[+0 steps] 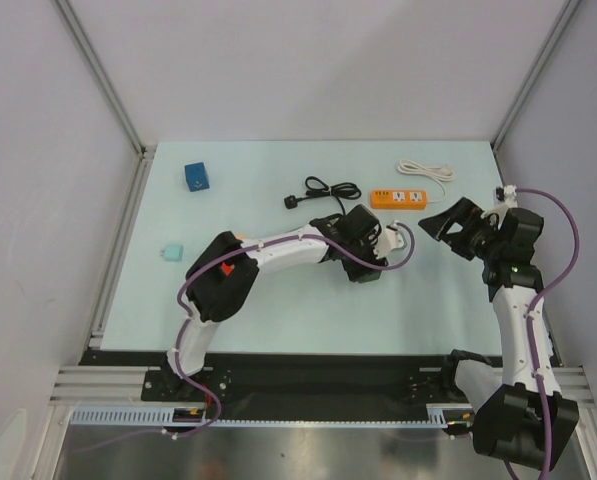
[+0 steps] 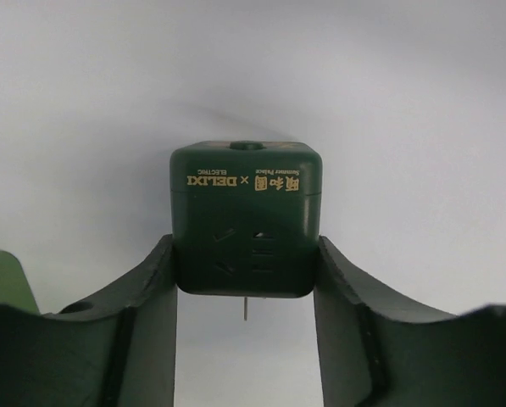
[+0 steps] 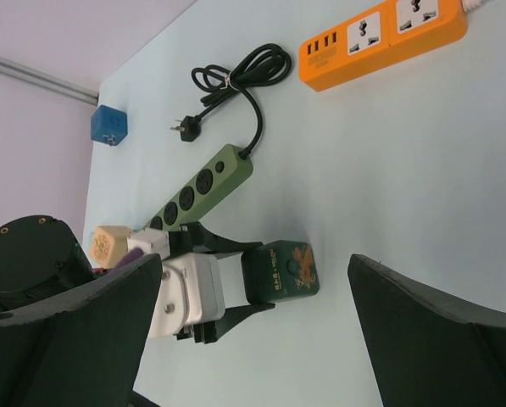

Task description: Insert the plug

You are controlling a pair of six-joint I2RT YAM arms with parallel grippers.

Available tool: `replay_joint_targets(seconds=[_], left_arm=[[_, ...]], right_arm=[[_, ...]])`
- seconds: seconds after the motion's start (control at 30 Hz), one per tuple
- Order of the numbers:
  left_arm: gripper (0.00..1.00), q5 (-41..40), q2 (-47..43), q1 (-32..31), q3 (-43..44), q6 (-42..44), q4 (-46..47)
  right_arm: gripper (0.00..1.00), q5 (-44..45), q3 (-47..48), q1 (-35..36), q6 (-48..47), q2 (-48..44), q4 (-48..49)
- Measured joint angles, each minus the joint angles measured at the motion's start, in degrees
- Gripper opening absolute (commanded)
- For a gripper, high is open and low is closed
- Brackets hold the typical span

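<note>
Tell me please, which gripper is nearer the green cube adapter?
Left: left gripper clasps the green cube adapter on both sides; right gripper hangs open, apart.

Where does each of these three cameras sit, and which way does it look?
Top: fixed above and behind the arms, facing down on the table; both arms show whole.
Left wrist: on the left arm, facing along its fingers, which clasp the cube.
Right wrist: on the right arm, facing over the table past its own open fingers, toward the orange strip and green strip.
Shared: both wrist views show the cube in the left gripper.
</note>
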Motion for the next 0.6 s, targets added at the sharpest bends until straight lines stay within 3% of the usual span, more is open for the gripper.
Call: replay_joint_targets(seconds=[0.03, 0.13, 0.23, 0.37, 0.6], left_arm=[[0.26, 0.11, 0.00, 0.00, 0.04, 0.11, 0.00], [0.02, 0.52, -0.02, 0.00, 0.04, 0.31, -0.13], [0.00, 2.75, -1.29, 0.70, -1.07, -0.37, -0.44], [0.00, 12.44, -9.18, 4.52, -5.20, -3.87, -2.97], [0.00, 25.33, -25.53, 14.49, -5.53, -7.91, -3.85]], right_arm=[[0.99, 0.02, -0.09, 0.00, 0.00, 0.00, 0.04], [0.97, 0.07, -0.59, 0.02, 0.35, -0.15, 0.90], [0.96, -0.81, -1.27, 0.24, 1.20, -0.20, 2.89], [0.99, -5.09, -0.87, 2.84, 0.90, 1.77, 6.71], [0.99, -20.87, 13.79, 13.53, -15.30, 13.29, 0.13]])
